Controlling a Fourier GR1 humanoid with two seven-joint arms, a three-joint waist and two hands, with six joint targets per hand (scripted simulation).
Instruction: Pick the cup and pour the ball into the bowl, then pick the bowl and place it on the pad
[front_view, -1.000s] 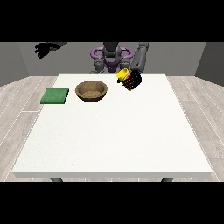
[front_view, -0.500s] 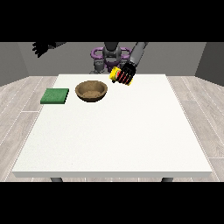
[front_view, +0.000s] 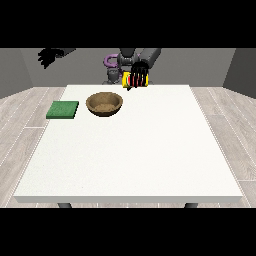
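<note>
A yellow cup (front_view: 134, 80) hangs tilted on its side above the table's far edge, with the hand at the view's right (front_view: 139, 73) shut on it, dark fingers wrapped over its red-striped side. Just left and nearer the camera, a brown wooden bowl (front_view: 104, 104) rests on the white table (front_view: 135, 150). A green pad (front_view: 63, 109) lies flat to the left of the bowl. The ball does not show. The hand at the view's left (front_view: 49, 55) is raised high, off the table's far left, holding nothing, fingers curled.
The robot's torso (front_view: 120, 65) stands behind the table's far edge, between the two arms. Grey plank floor (front_view: 20, 115) surrounds the table on all sides.
The hand at the view's right has lifted the cup and carried it leftward, tipping it further onto its side. The other hand has drifted slightly left.
</note>
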